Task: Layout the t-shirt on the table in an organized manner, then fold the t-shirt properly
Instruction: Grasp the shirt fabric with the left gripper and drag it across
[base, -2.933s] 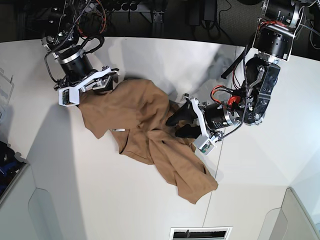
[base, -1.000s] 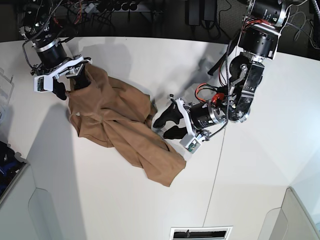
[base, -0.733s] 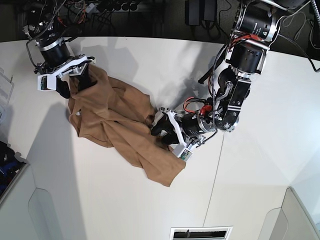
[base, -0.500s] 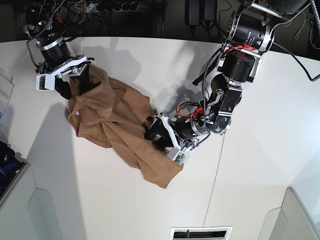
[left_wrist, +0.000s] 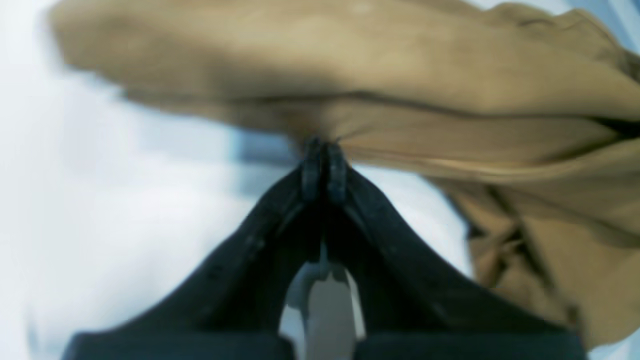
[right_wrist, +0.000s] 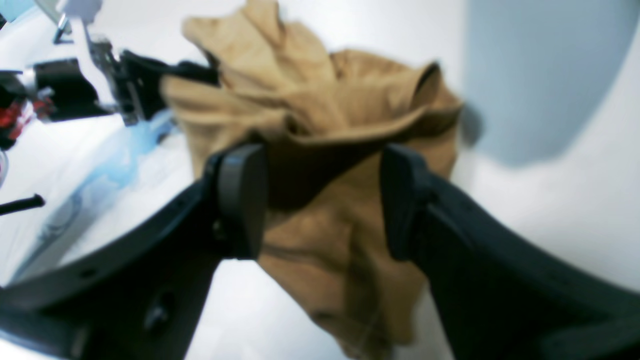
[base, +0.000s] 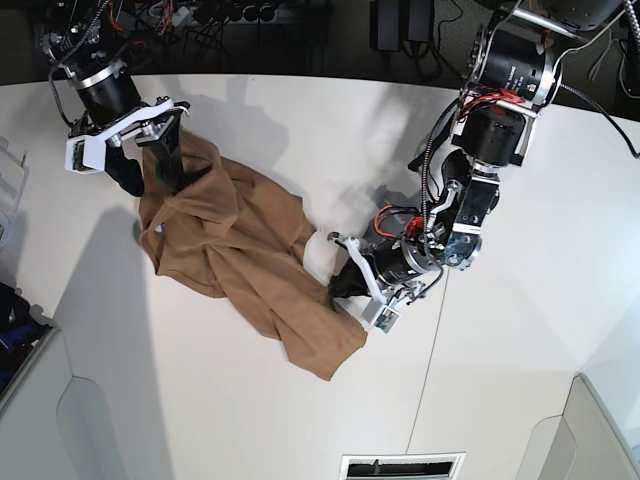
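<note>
The tan-brown t-shirt (base: 230, 250) lies crumpled on the white table (base: 300, 130), running from upper left to a lower corner near the middle. My left gripper (base: 338, 287) is shut on the shirt's right edge. In the left wrist view its fingertips (left_wrist: 324, 150) meet on a pinch of the t-shirt (left_wrist: 350, 75). My right gripper (base: 148, 170) stands open at the shirt's upper left end. In the right wrist view, bunched t-shirt (right_wrist: 310, 100) fabric lies between the right gripper's (right_wrist: 320, 200) wide-set fingers.
Dark cables and equipment (base: 300, 25) line the table's far edge. A grey bin (base: 15, 340) sits at the left border. A thin seam (base: 425, 380) crosses the table on the right, and a vent slot (base: 400, 467) lies at the front edge.
My left gripper moved in to the shirt's right edge and closed on it. The right gripper shifted slightly and stayed wide over the upper left end.
</note>
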